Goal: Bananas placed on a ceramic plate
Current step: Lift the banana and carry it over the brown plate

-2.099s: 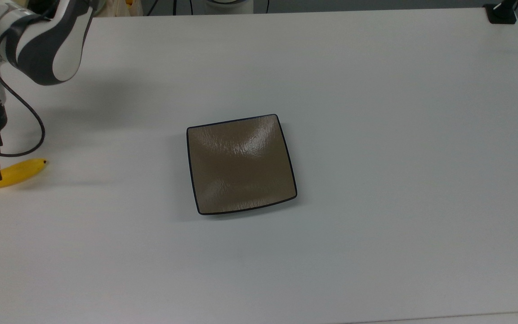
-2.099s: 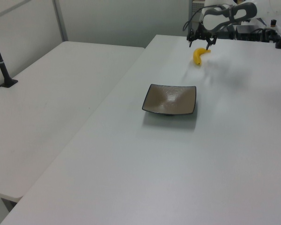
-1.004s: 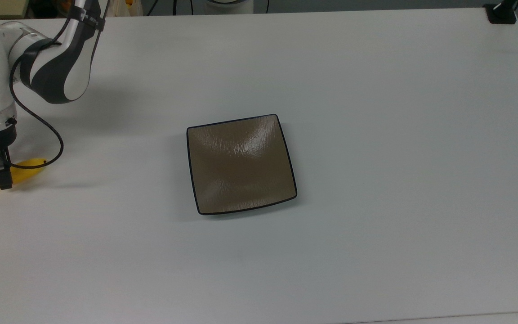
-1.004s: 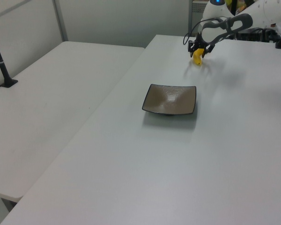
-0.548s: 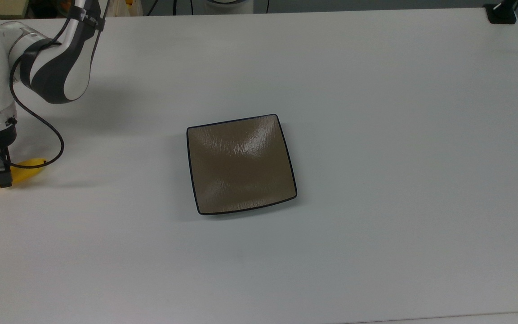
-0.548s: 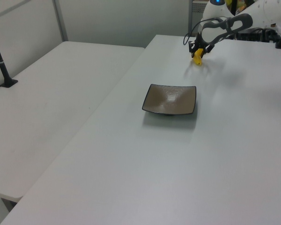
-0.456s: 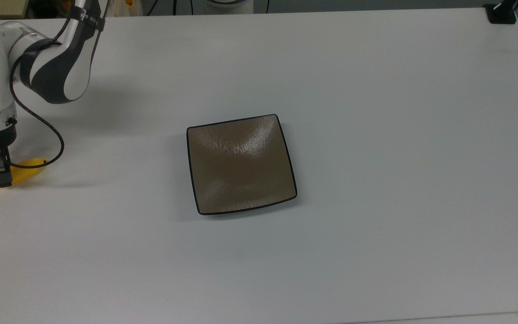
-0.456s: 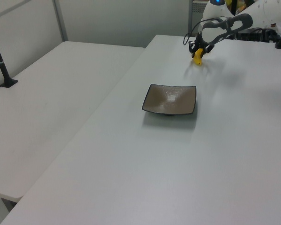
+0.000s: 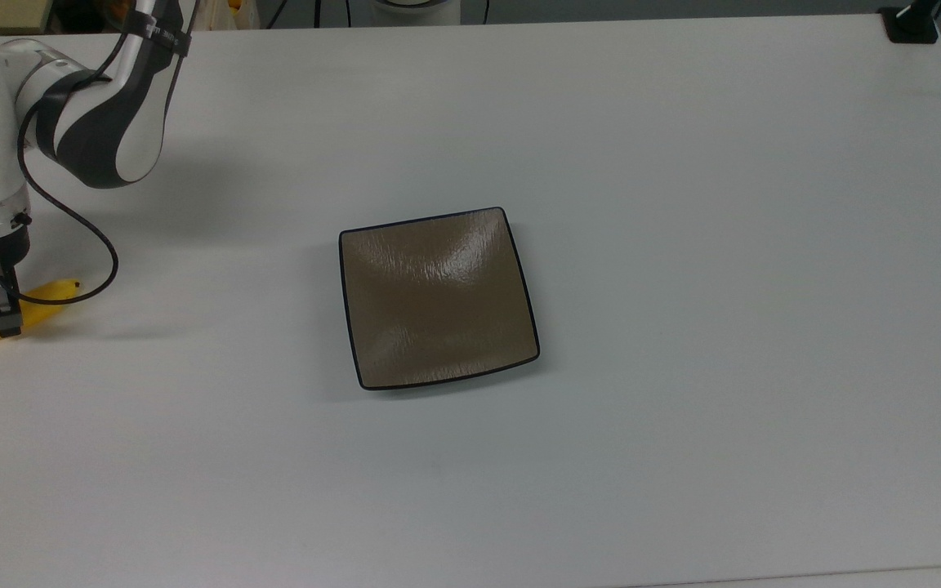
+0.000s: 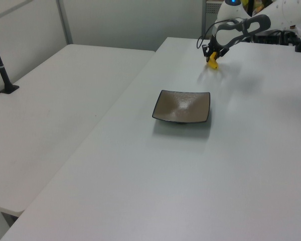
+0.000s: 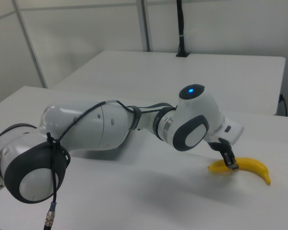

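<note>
Banana [image 9: 46, 300] at top view's far left on table [image 9: 683, 245]; ceramic plate [image 9: 436, 298] mid-table, well apart to its right.

Gripper [image 9: 2, 314] at frame's left edge, clamped on the banana [image 9: 37, 304] (plate [image 9: 438, 298] mid-frame, well apart) on the table [image 9: 683, 245].

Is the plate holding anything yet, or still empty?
Empty. The ceramic plate shows only bare glaze in the top view; the banana lies on the table at the claw.
</note>
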